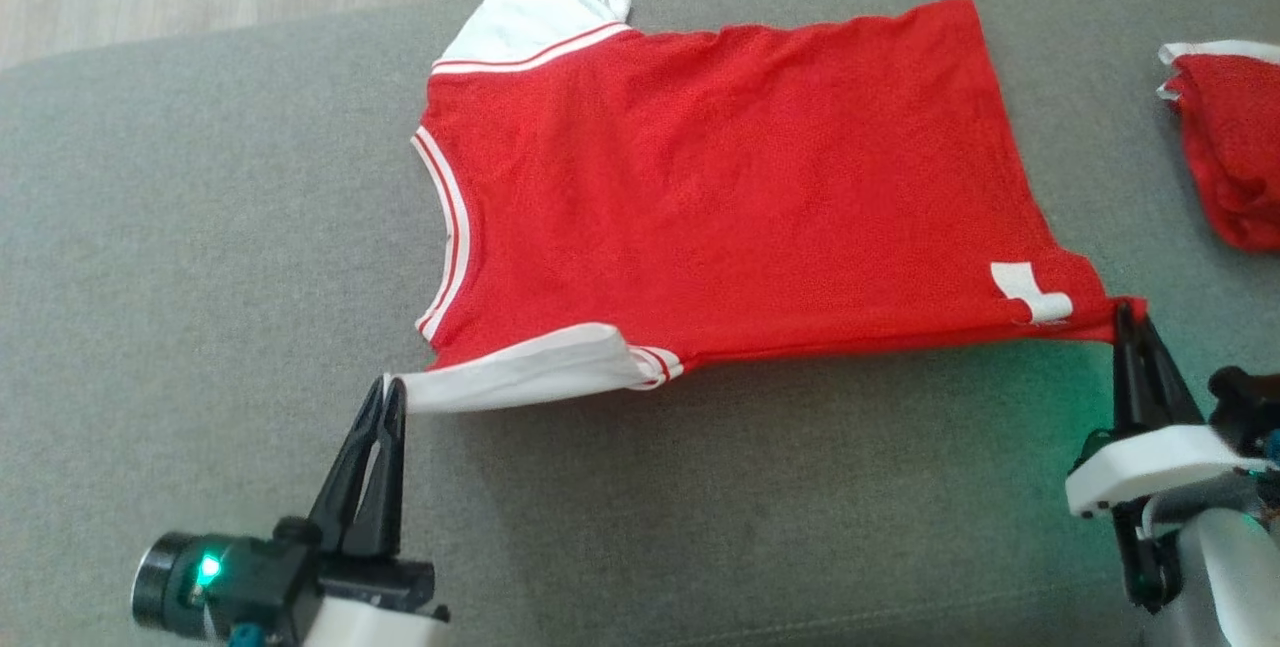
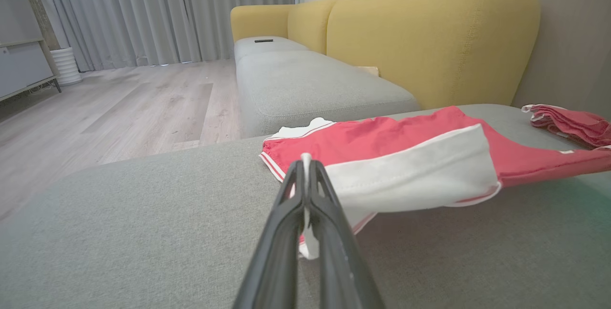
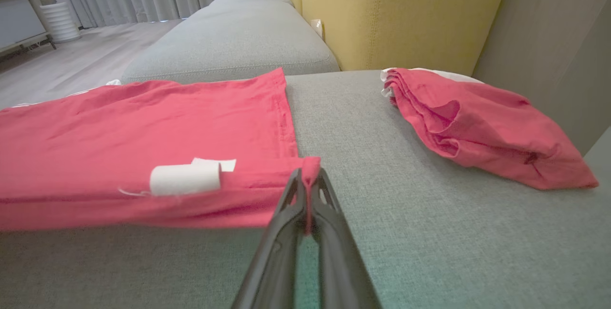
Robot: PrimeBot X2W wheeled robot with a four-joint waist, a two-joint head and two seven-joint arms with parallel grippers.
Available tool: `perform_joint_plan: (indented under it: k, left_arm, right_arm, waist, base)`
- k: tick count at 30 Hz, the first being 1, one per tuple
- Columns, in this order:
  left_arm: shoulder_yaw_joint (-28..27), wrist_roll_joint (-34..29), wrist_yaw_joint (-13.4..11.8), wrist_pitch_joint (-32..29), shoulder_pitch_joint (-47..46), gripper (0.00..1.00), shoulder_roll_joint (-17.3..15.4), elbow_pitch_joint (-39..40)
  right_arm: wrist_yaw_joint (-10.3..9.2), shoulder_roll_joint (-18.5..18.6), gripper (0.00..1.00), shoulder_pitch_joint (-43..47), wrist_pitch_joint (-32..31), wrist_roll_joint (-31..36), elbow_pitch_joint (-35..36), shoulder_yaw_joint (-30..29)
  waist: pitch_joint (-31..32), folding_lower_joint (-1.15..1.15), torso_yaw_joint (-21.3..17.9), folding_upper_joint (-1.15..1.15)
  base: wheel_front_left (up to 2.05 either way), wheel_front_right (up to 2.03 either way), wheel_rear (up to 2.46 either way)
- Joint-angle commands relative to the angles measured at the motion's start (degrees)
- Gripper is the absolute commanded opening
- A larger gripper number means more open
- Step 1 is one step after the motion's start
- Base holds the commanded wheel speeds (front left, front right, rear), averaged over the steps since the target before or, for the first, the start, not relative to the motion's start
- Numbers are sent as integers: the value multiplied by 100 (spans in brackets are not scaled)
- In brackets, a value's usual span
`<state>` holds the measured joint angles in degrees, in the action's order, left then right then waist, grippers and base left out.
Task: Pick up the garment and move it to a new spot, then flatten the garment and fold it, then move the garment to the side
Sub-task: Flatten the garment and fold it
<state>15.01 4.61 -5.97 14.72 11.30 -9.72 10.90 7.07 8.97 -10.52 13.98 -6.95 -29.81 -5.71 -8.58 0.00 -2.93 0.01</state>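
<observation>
The garment is a red T-shirt with white sleeves and striped trim, spread on the grey sofa cushion. Its near edge hangs lifted off the cushion, casting a shadow below. My left gripper is shut on the tip of the near white sleeve, pinched cloth showing between its fingers. My right gripper is shut on the near hem corner, next to a white label. The far half of the shirt lies flat on the cushion.
A second red garment lies bunched at the cushion's right edge. Behind stand a yellow sofa back and another grey seat. Wooden floor lies to the left, past the cushion's edge.
</observation>
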Motion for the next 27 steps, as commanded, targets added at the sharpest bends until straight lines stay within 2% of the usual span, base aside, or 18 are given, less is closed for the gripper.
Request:
perform_joint_plan:
  k: [1,7,11,18,27]
  left_arm:
    - [-251,-47,37,28,-305,0,22,168]
    - [-261,-144,198,28,-1143,0,91,-415]
    - [-209,-306,291,28,-2058,0,129,-1057]
    - [-73,-483,401,28,-2986,0,103,-2090]
    - [86,-629,439,28,-3743,0,8,-2677]
  right_arm:
    - [42,32,0,-106,-42,54,249,38]
    - [42,-68,0,-467,-257,245,182,-74]
    - [42,-88,0,-1008,-313,415,-195,-32]
    - [42,10,0,-1779,-240,638,-928,177]
    - [42,141,0,-2476,-12,818,-1663,279]
  waist:
    - [-57,0,-12,-1]
    - [-292,0,-30,-1]
    - [-510,0,-47,-1]
    - [-809,0,-52,-1]
    - [-1051,0,0,-1]
  base:
    - [0,0,0]
    - [0,0,0]
    - [0,0,0]
    - [0,0,0]
    - [0,0,0]
